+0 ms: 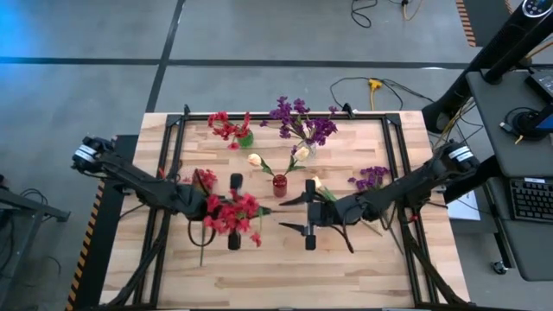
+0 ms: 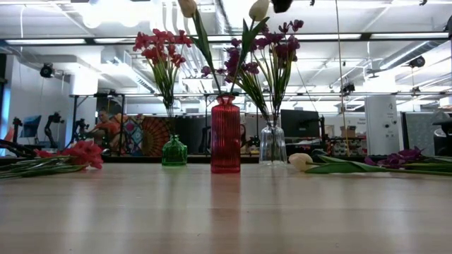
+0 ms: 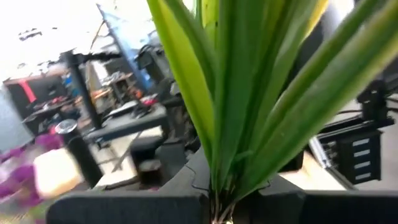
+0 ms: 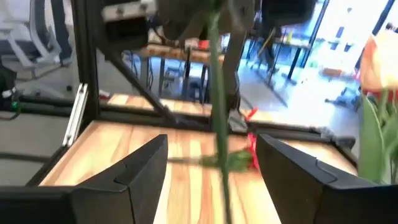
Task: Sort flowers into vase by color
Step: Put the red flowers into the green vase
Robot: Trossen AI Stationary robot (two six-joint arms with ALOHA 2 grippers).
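My left gripper is shut on a red flower sprig, whose red blossoms show over the gripper in the high view. Its long green leaves fill the left wrist view. My right gripper faces it, open. Its fingers stand on either side of the sprig's thin stem without touching it. A green vase holds red flowers, a red vase cream tulips, and a clear vase purple ones. My left gripper pinches the sprig between its two shut fingers where the leaves gather at the stem. The fingers lie level, pointing toward the table's right, across the sprig. The leaves rise above the fingers and the stem hangs below them; its lower end is out of frame.
Loose flowers lie on the table: red ones at the left, a cream tulip and a purple sprig at the right. The three vases stand in the middle toward the far edge. Bare wood lies along the near edge.
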